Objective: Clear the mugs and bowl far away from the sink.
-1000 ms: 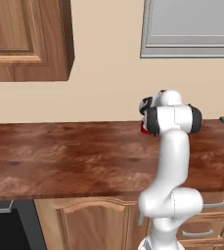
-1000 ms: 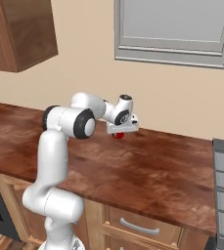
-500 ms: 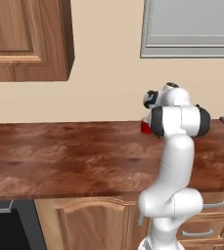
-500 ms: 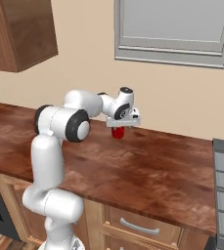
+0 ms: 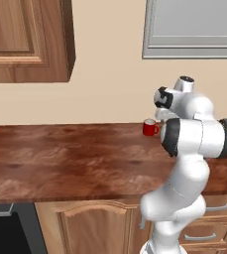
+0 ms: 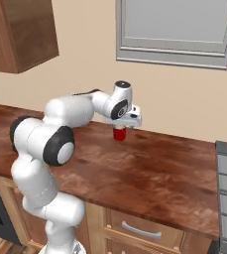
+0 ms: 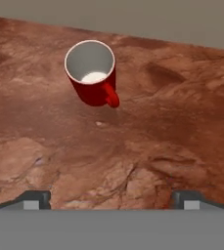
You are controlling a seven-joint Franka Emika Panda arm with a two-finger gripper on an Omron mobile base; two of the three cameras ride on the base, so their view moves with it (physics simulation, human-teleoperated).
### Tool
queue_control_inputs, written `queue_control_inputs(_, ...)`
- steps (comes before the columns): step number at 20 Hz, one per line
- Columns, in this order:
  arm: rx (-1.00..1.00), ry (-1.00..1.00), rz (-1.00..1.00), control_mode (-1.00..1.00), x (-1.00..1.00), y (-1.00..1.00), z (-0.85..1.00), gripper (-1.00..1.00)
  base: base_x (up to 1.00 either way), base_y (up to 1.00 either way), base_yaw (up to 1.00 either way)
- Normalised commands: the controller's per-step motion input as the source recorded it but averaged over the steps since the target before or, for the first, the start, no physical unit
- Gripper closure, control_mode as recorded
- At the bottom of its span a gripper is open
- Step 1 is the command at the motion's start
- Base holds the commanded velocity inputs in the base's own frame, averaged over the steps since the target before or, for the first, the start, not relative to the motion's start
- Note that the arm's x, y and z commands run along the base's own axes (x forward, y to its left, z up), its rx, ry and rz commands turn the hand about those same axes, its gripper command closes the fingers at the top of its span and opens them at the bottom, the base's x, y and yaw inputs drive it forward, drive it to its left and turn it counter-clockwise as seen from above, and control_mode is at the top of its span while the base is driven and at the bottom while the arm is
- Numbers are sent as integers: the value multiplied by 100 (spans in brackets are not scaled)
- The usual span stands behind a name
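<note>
— Where's your red mug [image 7: 95, 75]?
— Upper left of your hand view, upright on the brown counter [image 7: 157, 136], white inside, handle toward the lower right.
— And your hand [image 7: 111, 199]?
— Spread wide and empty, fingertips [image 7: 35, 199] in the bottom corners, above the mug in the right base view.

The red mug [image 7: 92, 73] stands upright and alone on the brown counter [image 5: 60, 158], near the back wall [image 5: 110, 89], with bare wood on every side of it. The gripper [image 7: 111, 200] hangs above with its fingers spread wide and nothing between them or between them and the mug. To the left, a wall cabinet [image 5: 28, 39] hangs well above the counter and well apart from the mug.
</note>
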Motion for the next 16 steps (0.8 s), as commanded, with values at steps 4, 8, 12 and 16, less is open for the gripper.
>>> queue_control_inputs(4, 0, -2, -45, -100, -100, 16, 48, -100, 0, 0, 0)
queue_control_inputs(8, 0, -15, -21, -100, -100, 33, 64, -100, 0, 0, 0)
queue_control_inputs(12, 0, -17, 0, -100, -100, 24, 77, -100, 0, 0, 0)
queue_control_inputs(16, 0, -2, 4, -100, -91, 21, 83, -100, 0, 0, 0)
